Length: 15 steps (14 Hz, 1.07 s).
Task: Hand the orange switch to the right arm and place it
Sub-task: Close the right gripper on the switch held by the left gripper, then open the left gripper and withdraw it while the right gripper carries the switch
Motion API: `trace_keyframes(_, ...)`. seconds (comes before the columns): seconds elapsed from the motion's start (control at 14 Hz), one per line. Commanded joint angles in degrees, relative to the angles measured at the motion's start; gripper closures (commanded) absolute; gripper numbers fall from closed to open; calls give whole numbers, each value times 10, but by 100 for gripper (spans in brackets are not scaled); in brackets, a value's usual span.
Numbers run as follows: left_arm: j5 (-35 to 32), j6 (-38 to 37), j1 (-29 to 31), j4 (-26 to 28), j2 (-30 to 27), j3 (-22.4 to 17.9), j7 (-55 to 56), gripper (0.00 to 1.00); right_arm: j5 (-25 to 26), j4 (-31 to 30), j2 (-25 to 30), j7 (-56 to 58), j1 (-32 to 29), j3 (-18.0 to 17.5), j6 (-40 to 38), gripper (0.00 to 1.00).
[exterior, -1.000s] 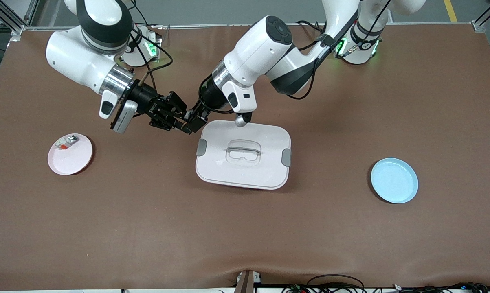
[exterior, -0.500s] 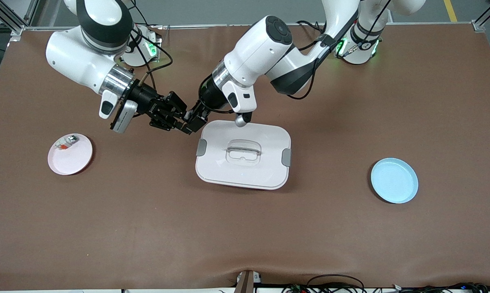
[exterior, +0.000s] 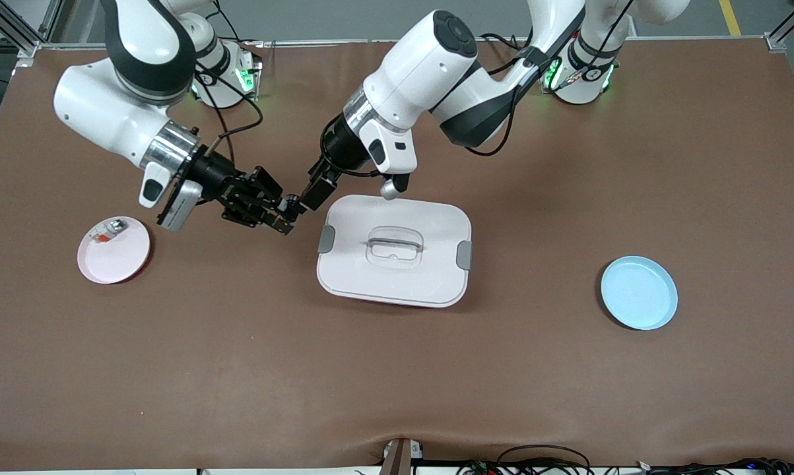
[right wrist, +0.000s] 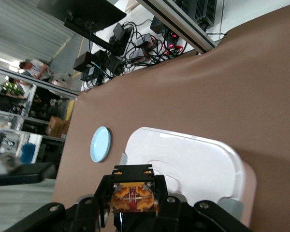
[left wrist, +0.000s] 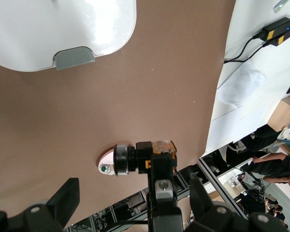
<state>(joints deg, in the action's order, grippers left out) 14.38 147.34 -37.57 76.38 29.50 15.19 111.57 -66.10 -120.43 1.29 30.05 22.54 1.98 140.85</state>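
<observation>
Handover over bare tabletop: the orange switch (exterior: pixel 288 208) sits clamped in the right gripper (exterior: pixel 283 218), with the left gripper (exterior: pixel 299 199) spread wide around it.

Nearest the front camera lies the blue plate (exterior: pixel 639 292) toward the left arm's end of the table, then the white lidded box (exterior: pixel 395 251) at the middle and the pink plate (exterior: pixel 113 250) toward the right arm's end, which carries a small silver-white piece (exterior: pixel 108 230) with a red bit. Above the brown table (exterior: pixel 397 369), beside the box's corner, the right gripper's fingers pinch the switch's orange-and-black body (right wrist: pixel 133 195). In the left wrist view the left gripper's fingers (left wrist: pixel 64 200) stand well apart on either side of the switch (left wrist: pixel 145 157); they appear clear of it, though contact is hard to judge.
</observation>
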Motion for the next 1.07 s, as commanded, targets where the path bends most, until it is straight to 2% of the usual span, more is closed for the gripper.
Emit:
trace_keyframes(0.0,-18,-41,14,5,-28,-3,1,0,102,53,-28,6,-39,-5,-43,100)
trace_keyframes(0.14,-29,-87,31,6,-47,-2,-6,0,168,81,-38,7,-65,-5,-96,100)
trace_keyframes(0.43,-52,-191,63,5,-87,-2,-77,0,348,141,-52,16,-108,-5,-193,100)
trace_keyframes(0.5,-51,-214,78,5,-97,-1,-91,0,366,141,-51,32,-113,-5,-196,100)
trace_keyframes(0.79,-51,-305,130,4,-147,1,-232,0,381,137,-59,168,-155,-4,-231,100)
trace_keyframes(1.0,-52,-362,173,3,-173,0,-331,0,441,137,-59,221,-178,-4,-260,100)
